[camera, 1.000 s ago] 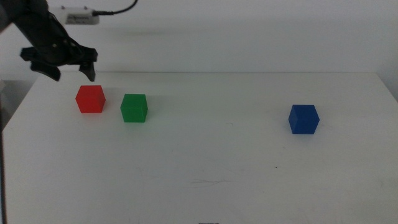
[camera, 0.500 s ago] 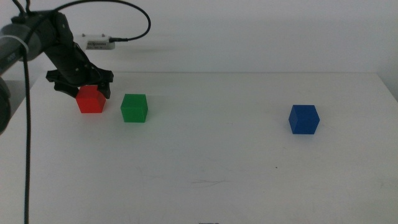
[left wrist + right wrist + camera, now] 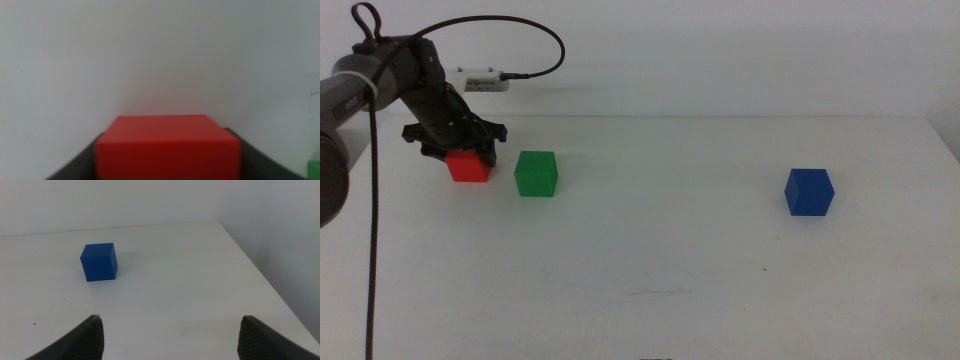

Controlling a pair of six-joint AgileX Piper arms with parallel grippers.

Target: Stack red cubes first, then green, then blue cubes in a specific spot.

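Left hand [image 3: 456,152] positioned over the red cube [image 3: 469,166]; jaws straddle it, grasp not confirmable.
Green cube [image 3: 535,173] sits just beside the red cube on the table [image 3: 650,260]; blue cube [image 3: 808,191] well apart. Right hand [image 3: 170,335] released, facing the blue cube.

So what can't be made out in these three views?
- Middle view: whether the left gripper already presses the red cube; its body covers the cube's top.
- Left wrist view: the red cube fills the foreground, blurred and cut by the edge; the green cube is only a sliver.
- Right gripper: jaws cut by the edge, open, short of the blue cube.
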